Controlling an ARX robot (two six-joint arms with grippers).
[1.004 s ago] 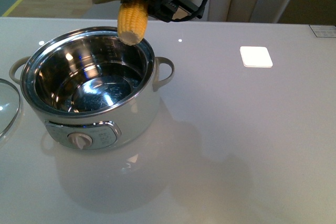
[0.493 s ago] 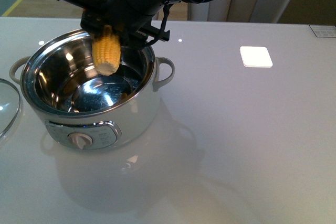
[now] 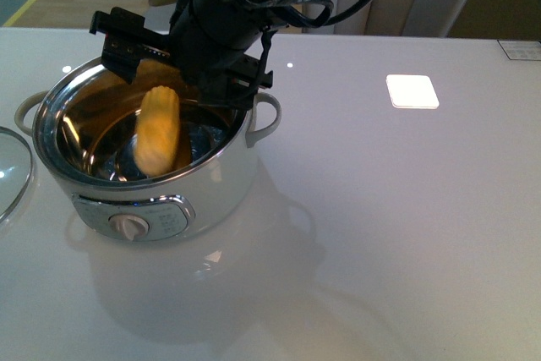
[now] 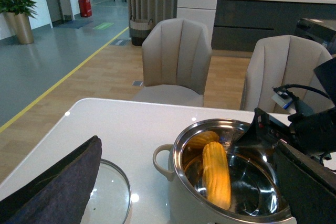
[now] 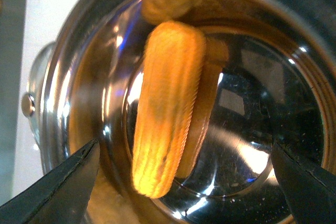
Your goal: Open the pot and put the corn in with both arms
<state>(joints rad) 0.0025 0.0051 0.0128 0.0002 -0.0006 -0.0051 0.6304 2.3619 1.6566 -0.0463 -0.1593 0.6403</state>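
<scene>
Inside the pot [image 3: 152, 177], the corn [image 3: 158, 129] drops blurred, freed because the right hand [image 3: 173, 52] above is spread.

pot [image 3: 169, 183] mouth: blocked by right claw [image 3: 182, 61] | tabletop [image 3: 406, 209] right: open

I see a glass lid [image 3: 13, 171] lying flat at the left edge of the white worktop [image 3: 406, 209]; a bright square light patch [image 3: 412, 90] sits toward the far right corner; beige chairs [image 4: 176, 59] stand beyond the far edge; a potted plant [image 4: 18, 17] stands across the room.
</scene>
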